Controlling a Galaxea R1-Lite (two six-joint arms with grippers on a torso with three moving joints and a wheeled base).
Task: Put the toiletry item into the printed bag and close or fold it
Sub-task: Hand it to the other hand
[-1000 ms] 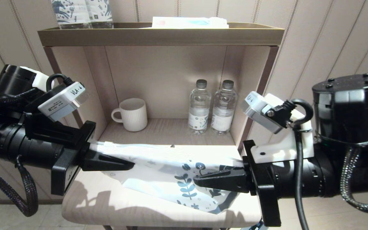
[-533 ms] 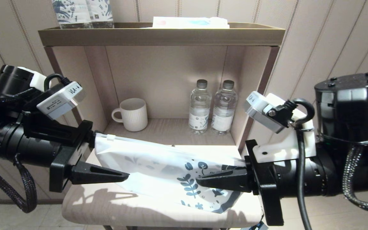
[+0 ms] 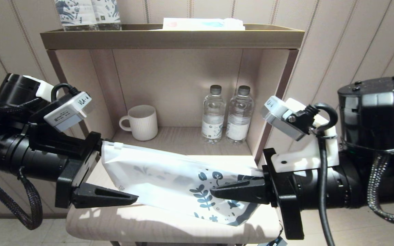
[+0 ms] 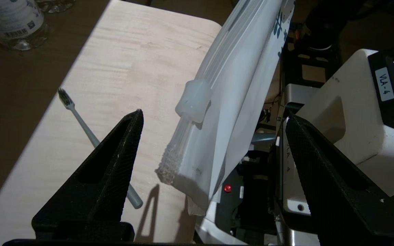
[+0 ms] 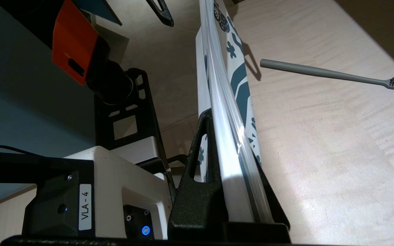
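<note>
Two claws are meeting over the pale counter [image 3: 142, 222] in front of a shelf unit. The right claw [image 3: 233, 191] is clamping shut on the leaf-printed end of the printed bag [image 3: 169, 177], holding it up on edge above the counter with its zip strip uppermost. The left claw [image 4: 214, 136] is standing wide open around the bag's plain end, its fingers well apart on either side of the zip slider [image 4: 193, 102] and touching nothing. The toothbrush [image 5: 333, 74] is lying flat on the counter behind the bag, outside it, bristles pointing towards the shelf. From the head view the hanging bag is hiding it. Inside the shelf recess a white mug [image 3: 141, 122] and two water bottles [image 3: 226, 114] are standing, well apart from the bag. On top of the unit, navy-printed packs [image 3: 87, 13] and a flat white packet [image 3: 202, 24] are sitting.
</note>
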